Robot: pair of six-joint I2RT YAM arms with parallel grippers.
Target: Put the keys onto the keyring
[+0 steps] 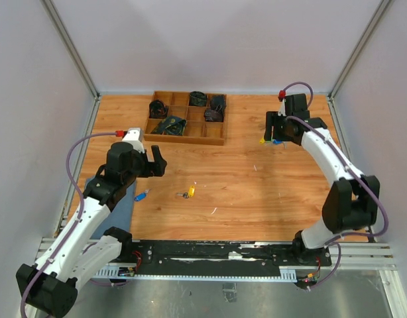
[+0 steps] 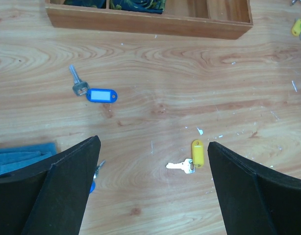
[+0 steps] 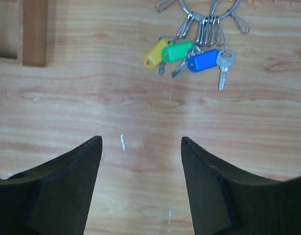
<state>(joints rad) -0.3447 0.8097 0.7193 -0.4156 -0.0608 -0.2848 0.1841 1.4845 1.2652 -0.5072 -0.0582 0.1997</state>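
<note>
The left end effector (image 2: 153, 142) hangs over the left half of the table (image 1: 256, 192). Its jaws are wide and nothing is between them. Under it, on the wood, lies a loose yellow key (image 2: 196, 152), with its silver blade pointing to the left in the left wrist view. Farther from the arm lies a second loose key with a blue tag (image 2: 100, 95). A small blue thing (image 2: 93, 182) shows at the edge of the left finger, near a blue cloth (image 2: 23, 152); what it is I cannot tell.

The right end effector (image 3: 140, 140) is over the far right part of the table. Its jaws stand apart, less wide than those of the left one, and they hold nothing. Beyond its fingertips lies the keyring (image 3: 209, 14), cut by the upper edge of the right wrist view. Small clips on it carry three keys: a yellow-headed key (image 3: 155, 53), a green-headed key (image 3: 177, 50) and a blue-headed key (image 3: 204, 61), lying close together.

A wooden tray (image 1: 187, 140) stands at the far middle of the table, with dark objects in some compartments, apart from the keyring.
</note>
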